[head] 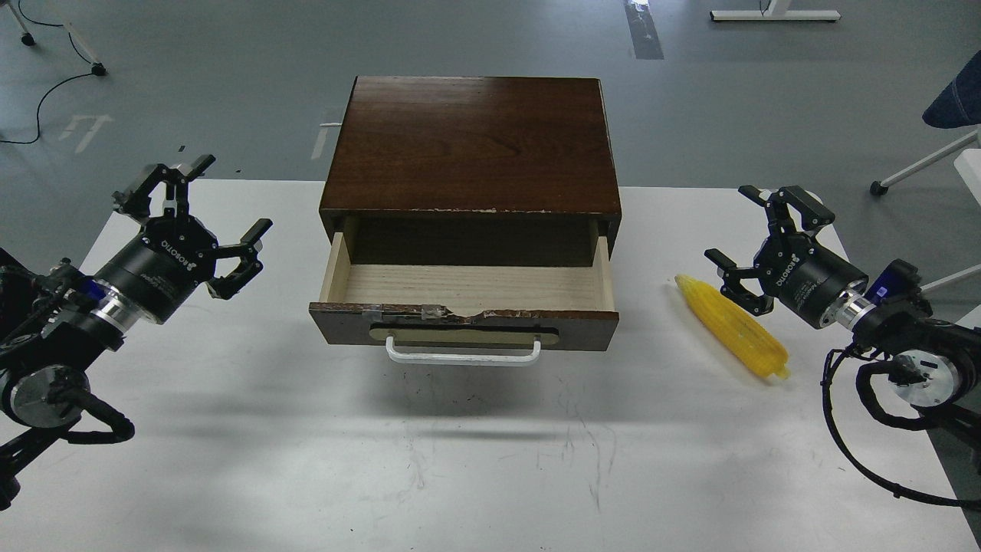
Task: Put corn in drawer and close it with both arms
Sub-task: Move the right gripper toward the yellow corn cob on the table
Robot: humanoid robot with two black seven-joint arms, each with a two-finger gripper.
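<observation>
White table (490,475) fills the lower frame. Cabinet (471,146) at centre, its drawer (467,287) pulled open. Left gripper (205,218) and right gripper (755,234): fingers apart, holding nothing. Corn (732,326) lies on the table at right, just beside the right gripper.

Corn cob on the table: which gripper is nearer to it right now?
Right. The right gripper hovers open just beside the corn, at its upper end. The left gripper, also open, is across the table beyond the open drawer.

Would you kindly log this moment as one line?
drawer: open, holds nothing | corn: on table, right of drawer | left gripper: open | right gripper: open, near corn
</observation>
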